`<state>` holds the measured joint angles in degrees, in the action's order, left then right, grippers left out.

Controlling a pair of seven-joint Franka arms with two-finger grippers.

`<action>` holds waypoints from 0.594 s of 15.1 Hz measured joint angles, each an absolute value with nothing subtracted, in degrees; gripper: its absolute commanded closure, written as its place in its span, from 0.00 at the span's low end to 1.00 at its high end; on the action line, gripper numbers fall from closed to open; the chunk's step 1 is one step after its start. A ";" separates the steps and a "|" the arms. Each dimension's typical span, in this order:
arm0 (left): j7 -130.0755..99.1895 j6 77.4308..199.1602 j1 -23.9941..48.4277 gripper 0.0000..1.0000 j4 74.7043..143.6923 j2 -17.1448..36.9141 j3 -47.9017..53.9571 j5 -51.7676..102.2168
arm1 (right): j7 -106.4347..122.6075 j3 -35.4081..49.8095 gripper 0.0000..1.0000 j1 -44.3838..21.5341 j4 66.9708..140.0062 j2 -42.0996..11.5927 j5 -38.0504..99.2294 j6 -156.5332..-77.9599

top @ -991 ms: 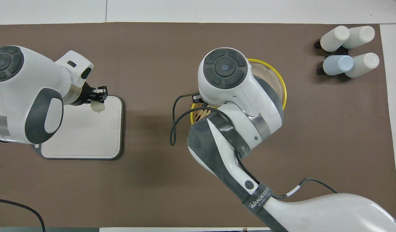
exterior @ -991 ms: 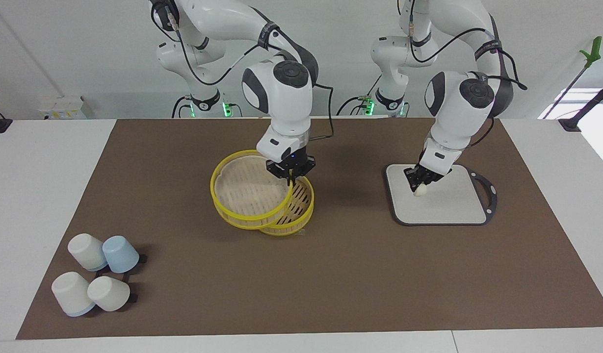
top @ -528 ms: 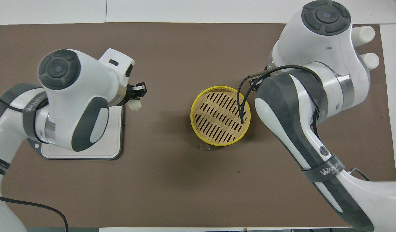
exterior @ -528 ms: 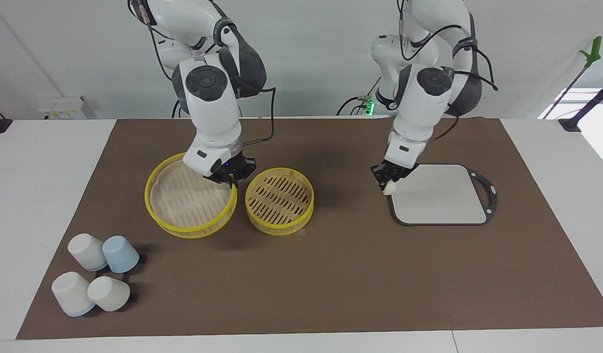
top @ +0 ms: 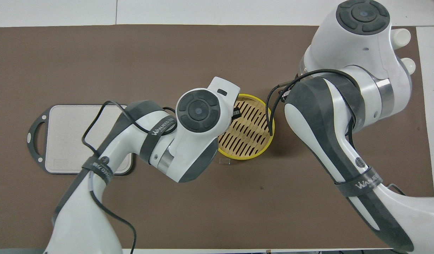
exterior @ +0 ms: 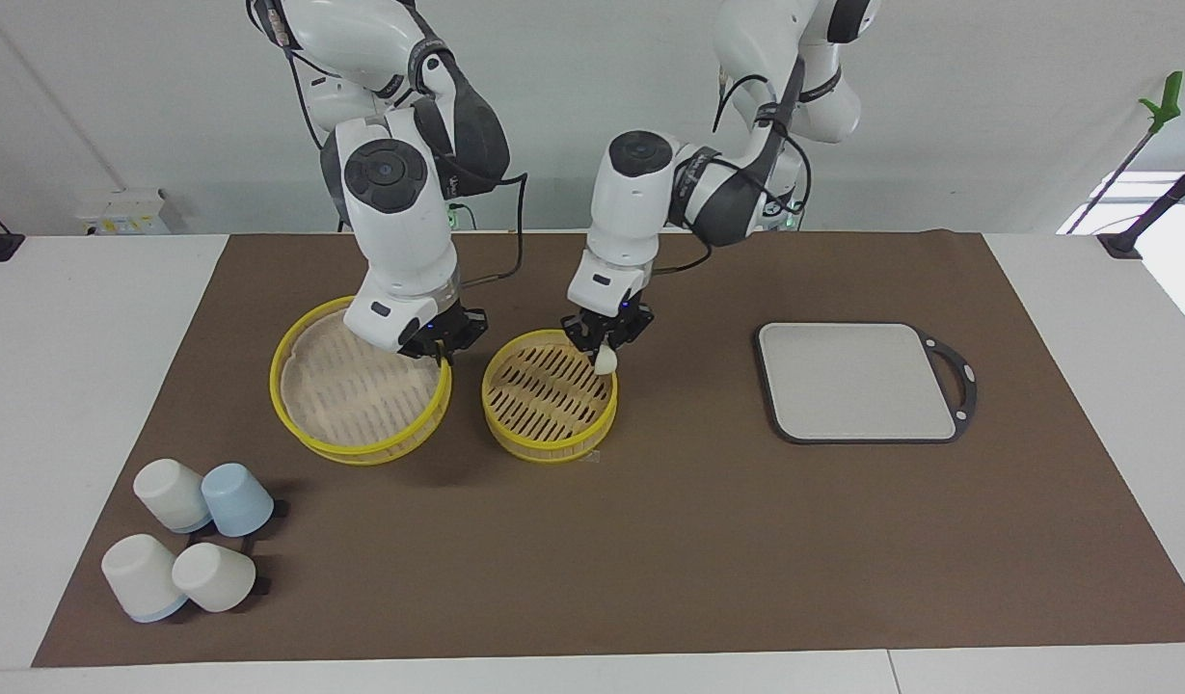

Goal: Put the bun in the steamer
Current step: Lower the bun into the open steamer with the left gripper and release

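The steamer (exterior: 551,439) is a round yellow-rimmed basket with a slatted bottom, standing open mid-mat (top: 250,150). My left gripper (exterior: 605,345) hangs over the steamer's rim on the side toward the left arm's end. It is shut on the bun (exterior: 606,360), a small cream-white lump hanging just above the rim. In the overhead view the left wrist hides the bun. My right gripper (exterior: 444,353) is shut on the rim of the steamer's lid (exterior: 346,390). It holds the lid beside the steamer, toward the right arm's end.
A grey board (exterior: 857,381) with a dark handle lies bare toward the left arm's end (top: 82,141). Several upturned cups (exterior: 187,545) stand at the mat's corner toward the right arm's end, farther from the robots. A small clear tab (exterior: 597,455) lies against the steamer.
The left arm has carried the bun from the board's edge across the mat to above the steamer's rim. The right gripper has shifted the lid from over the steamer to beside it.
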<state>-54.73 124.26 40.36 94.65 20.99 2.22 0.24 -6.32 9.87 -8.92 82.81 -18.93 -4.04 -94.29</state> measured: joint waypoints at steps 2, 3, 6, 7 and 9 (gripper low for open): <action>-57.04 128.58 42.28 0.76 93.07 25.73 2.20 -1.93 | -6.21 9.87 0.98 -8.74 82.85 -18.93 -4.04 -94.29; -57.99 130.34 42.75 0.76 92.90 27.52 2.16 -2.86 | -6.20 9.88 0.98 -8.74 82.86 -18.93 -4.04 -94.29; -59.87 133.81 43.33 0.63 92.83 30.67 2.09 -4.86 | -6.20 9.90 0.98 -8.74 82.88 -18.93 -4.04 -94.29; -59.99 134.09 43.32 0.49 92.83 30.93 2.04 -5.10 | -6.20 9.90 0.98 -8.74 82.88 -18.93 -4.04 -94.29; -60.02 134.13 43.33 0.01 92.83 30.95 2.00 -5.27 | -6.20 9.90 0.98 -8.74 82.88 -18.93 -4.04 -94.29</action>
<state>-60.02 134.13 43.33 92.83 30.95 2.00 -5.27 -6.20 9.90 -8.74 82.88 -18.93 -4.04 -94.29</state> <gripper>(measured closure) 0.722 0.907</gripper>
